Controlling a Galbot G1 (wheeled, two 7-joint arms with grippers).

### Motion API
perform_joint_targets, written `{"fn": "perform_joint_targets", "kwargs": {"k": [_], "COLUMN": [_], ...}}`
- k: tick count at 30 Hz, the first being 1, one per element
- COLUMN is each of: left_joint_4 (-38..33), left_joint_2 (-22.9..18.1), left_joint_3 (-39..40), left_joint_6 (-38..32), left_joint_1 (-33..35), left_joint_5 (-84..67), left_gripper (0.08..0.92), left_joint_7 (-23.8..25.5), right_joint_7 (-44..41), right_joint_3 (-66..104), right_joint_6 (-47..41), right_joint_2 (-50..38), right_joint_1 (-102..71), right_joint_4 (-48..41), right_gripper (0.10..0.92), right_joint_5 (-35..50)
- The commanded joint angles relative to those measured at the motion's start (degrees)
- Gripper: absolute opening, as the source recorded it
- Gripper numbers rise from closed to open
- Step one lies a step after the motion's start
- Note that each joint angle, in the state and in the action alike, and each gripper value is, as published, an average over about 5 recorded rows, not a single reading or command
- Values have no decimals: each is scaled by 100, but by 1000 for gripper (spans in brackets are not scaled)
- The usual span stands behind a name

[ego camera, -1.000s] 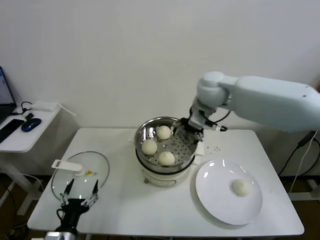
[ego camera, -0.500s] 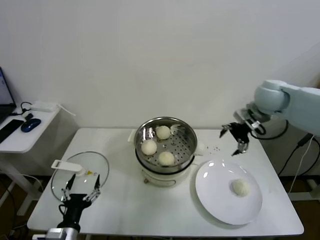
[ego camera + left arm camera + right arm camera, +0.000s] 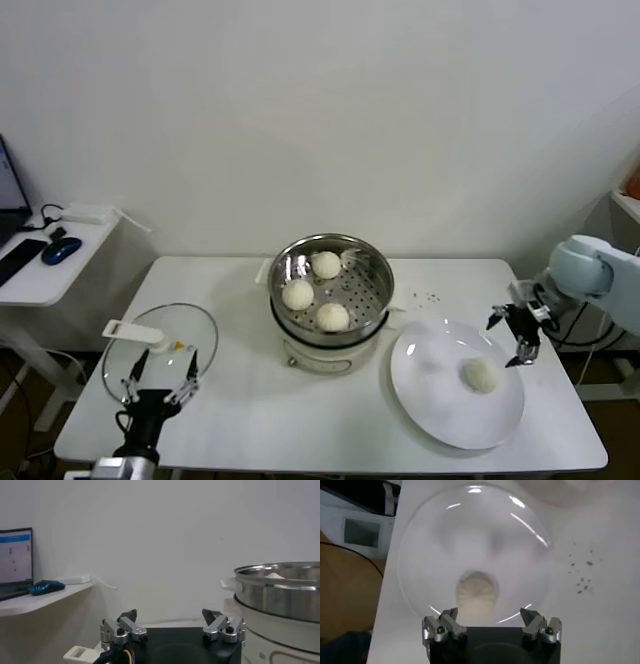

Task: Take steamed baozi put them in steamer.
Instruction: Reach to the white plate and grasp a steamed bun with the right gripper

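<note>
The shiny steel steamer [image 3: 373, 266] stands on its white cooker base at the table's middle and holds three cream-white baozi [image 3: 332, 316]. It also shows in the left wrist view [image 3: 280, 590]. One more baozi [image 3: 481, 374] lies on the white plate [image 3: 430, 385] at the right; in the right wrist view it [image 3: 477, 592] lies between the jaws' line. My right gripper [image 3: 515, 334] is open and empty, above the plate's right edge, beside that baozi. My left gripper [image 3: 160, 381] is open and empty at the front left, over the glass lid.
The round glass lid [image 3: 175, 338] with a white handle [image 3: 133, 330] lies at the table's front left. Small dark crumbs [image 3: 428, 296] dot the table behind the plate. A side desk [image 3: 45, 262] with a mouse stands at far left.
My right gripper has left the steamer empty, swung right and come down over the plate's right edge near the last baozi. The left arm has barely moved.
</note>
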Motion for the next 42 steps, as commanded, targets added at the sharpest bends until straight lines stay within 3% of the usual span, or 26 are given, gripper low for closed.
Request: {"fn": "perform_joint_targets", "kwargs": {"k": [1,16,35,42], "left_joint_4": [0,93,115,117], "left_joint_2": [-7,-6,-9,-14], "left_joint_3": [-25,-75,-90,-95], "left_joint_6": [-5,-12,-23,-34], "left_joint_1": [28,52,57,83], "left_joint_5": [6,-7,-16,-15], "left_gripper": [823,823,823,823], "left_joint_7": [-13,4,10,11], "right_joint_7": [144,352,346,355], "right_joint_3": [988,1045,1171,1178], "right_joint_6": [-137,-162,-76,-73], "right_joint_2": [62,698,754,766], "right_joint_1": [-1464,-1677,-1826,-1829], "right_joint_4": [-365,-730,-825,-818], "right_gripper": [823,823,823,751], "right_joint_5": [-369,-408,-632,-630]}}
